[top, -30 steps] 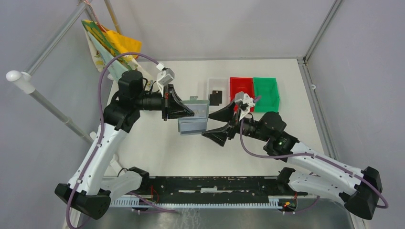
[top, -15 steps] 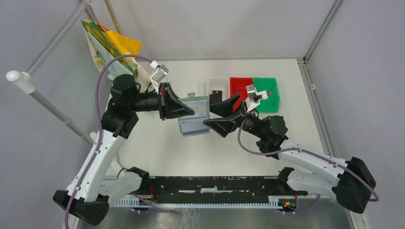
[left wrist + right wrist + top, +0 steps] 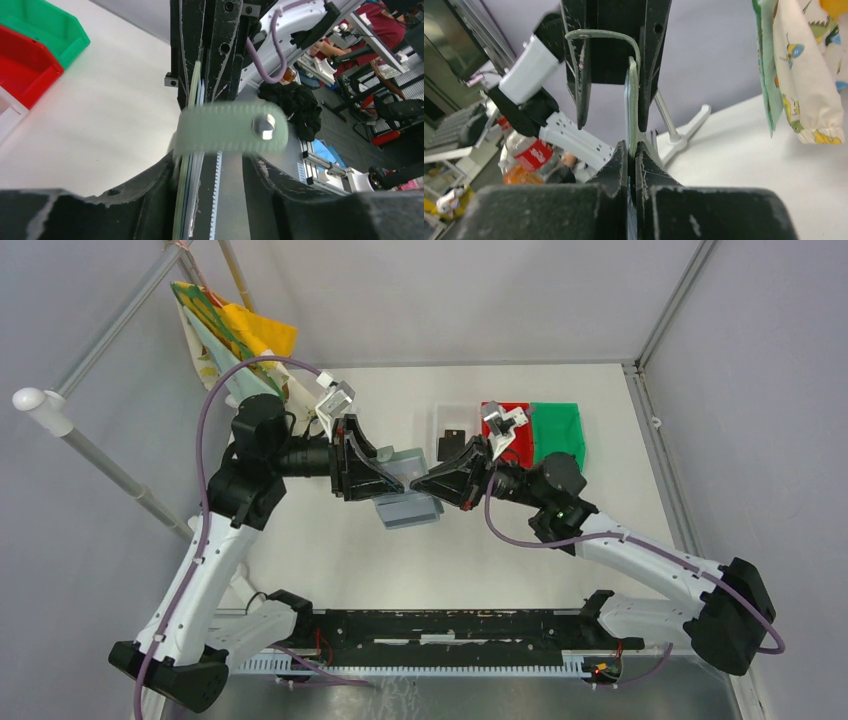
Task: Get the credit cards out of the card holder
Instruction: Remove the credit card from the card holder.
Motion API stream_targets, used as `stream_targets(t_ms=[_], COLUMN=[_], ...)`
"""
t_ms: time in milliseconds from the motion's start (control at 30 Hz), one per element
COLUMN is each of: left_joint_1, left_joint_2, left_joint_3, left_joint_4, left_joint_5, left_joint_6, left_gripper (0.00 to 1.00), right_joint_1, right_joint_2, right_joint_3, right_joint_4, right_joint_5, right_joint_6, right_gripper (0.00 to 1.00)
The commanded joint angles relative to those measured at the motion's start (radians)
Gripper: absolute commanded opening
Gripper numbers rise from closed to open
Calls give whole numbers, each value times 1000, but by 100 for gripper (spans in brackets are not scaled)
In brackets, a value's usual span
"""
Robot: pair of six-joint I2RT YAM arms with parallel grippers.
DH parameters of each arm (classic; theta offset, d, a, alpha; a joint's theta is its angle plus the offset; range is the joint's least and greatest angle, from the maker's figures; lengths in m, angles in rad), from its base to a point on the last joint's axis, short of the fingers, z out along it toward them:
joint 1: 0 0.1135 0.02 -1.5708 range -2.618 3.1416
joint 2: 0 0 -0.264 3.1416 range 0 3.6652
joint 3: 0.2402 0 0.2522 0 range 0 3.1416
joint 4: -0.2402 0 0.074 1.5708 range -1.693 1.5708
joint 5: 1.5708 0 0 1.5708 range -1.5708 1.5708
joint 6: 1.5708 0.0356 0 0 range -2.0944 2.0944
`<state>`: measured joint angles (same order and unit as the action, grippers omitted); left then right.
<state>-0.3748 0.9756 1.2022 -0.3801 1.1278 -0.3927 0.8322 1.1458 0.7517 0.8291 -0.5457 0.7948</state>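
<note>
Fingers (image 3: 616, 167) of the right gripper (image 3: 632, 149) are pressed flat together on one thin edge of the card holder (image 3: 408, 508), which hangs edge-on in the air above the middle of the table (image 3: 330, 550), clear of its surface; whether a card is caught in that pinch cannot be told. Left gripper (image 3: 214, 172) stands part-way apart around the holder's opposite side, one finger against its wall and a visible gap at the other, so it clamps nothing. Snap tab (image 3: 232, 132) arches across between the left fingers. Credit cards (image 3: 199, 92) show only as pale layers inside the holder's edge; a black card (image 3: 452, 446) lies in the white bin (image 3: 455, 407) near the table's far edge. Judged handling: the holder is light and pliable and will flex or swing if pinched at one edge alone; the cards are thin, stiff and smooth, best taken by an exposed short edge and drawn straight along the pocket
</note>
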Motion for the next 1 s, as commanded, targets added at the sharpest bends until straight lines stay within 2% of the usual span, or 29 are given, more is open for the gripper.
stream_targets(t_ms=[0, 100, 300, 433, 567, 633, 967], left_joint_1=[-3, -3, -3, -3, -3, -4, -2], left_joint_2=[37, 48, 73, 71, 66, 63, 47], left_joint_3=[103, 94, 95, 106, 106, 111, 121], left_joint_4=[-190, -202, -214, -212, -187, -173, -159], left_joint_5=[22, 54, 75, 89, 84, 84, 70], left_joint_6=[227, 248, 257, 251, 217, 195, 150], left_gripper=[54, 54, 46, 39, 28, 22, 19], right_joint_1=[-1, -2, -1, -14, -55, -66, -96], right_joint_2=[-14, 22, 52, 19, -28, -36, -68], right_joint_3=[181, 270, 355, 330, 229, 211, 161], right_joint_4=[-426, -595, -689, -639, -439, -426, -398], right_joint_5=[-102, -148, -181, -148, -169, -173, -185], right_joint_6=[-249, -330, -380, -358, -227, -211, -183], right_gripper=[0, 0, 0, 0, 0, 0, 0])
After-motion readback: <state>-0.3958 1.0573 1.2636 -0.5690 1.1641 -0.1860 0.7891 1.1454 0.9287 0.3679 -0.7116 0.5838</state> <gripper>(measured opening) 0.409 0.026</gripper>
